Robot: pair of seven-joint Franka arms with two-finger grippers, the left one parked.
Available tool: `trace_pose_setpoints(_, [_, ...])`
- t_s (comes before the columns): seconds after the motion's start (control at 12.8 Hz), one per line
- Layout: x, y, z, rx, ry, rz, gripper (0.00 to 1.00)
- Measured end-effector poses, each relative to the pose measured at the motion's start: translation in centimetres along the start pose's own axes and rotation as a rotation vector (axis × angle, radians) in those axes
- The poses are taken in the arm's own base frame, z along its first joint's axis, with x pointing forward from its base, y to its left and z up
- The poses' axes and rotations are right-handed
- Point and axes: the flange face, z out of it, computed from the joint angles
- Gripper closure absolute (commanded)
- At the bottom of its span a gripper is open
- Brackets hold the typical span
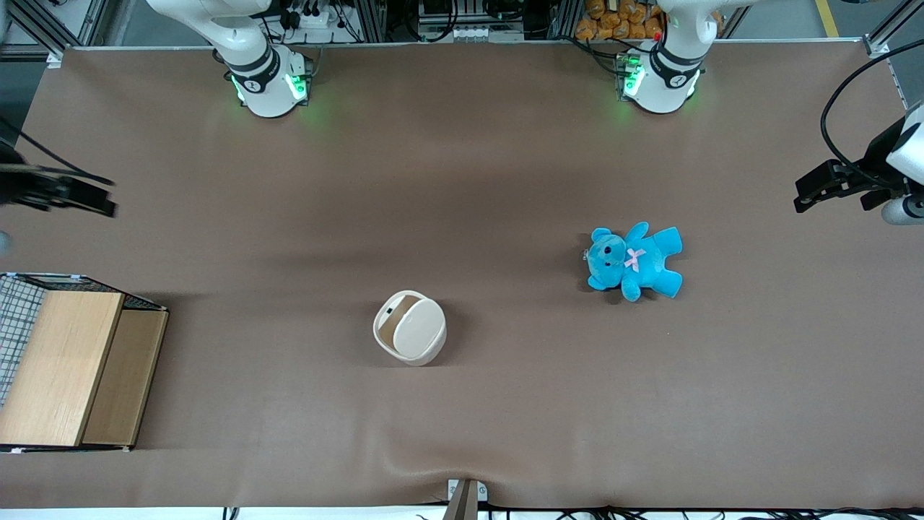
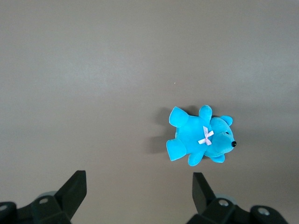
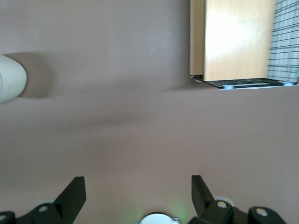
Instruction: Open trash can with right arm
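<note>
The trash can (image 1: 409,327) is a small cream-white rounded bin standing on the brown table, near its middle. Its smooth lid is tipped, and a strip of tan inside shows along one edge. My right gripper (image 1: 76,193) hangs above the table at the working arm's end, well apart from the can and farther from the front camera than the wooden box. In the right wrist view the gripper (image 3: 135,184) is open and empty over bare table, and only an edge of the trash can (image 3: 9,78) shows.
A wooden box with wire mesh (image 1: 65,361) stands at the working arm's end, also in the right wrist view (image 3: 233,42). A blue teddy bear (image 1: 634,260) lies toward the parked arm's end, seen too in the left wrist view (image 2: 201,137).
</note>
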Motion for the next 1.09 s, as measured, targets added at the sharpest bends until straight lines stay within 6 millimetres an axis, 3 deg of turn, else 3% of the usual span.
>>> trace_pose_setpoints(0.23, [-0.9,2.8,0.0,0.003,-0.008,-0.037,0.0])
trace_pose_setpoints(0.55, [-2.3,2.8,0.0,0.011,0.0,-0.052,0.0])
trace_pose_setpoints(1.09, [-3.0,3.0,0.4,0.017,0.024,-0.06,0.0])
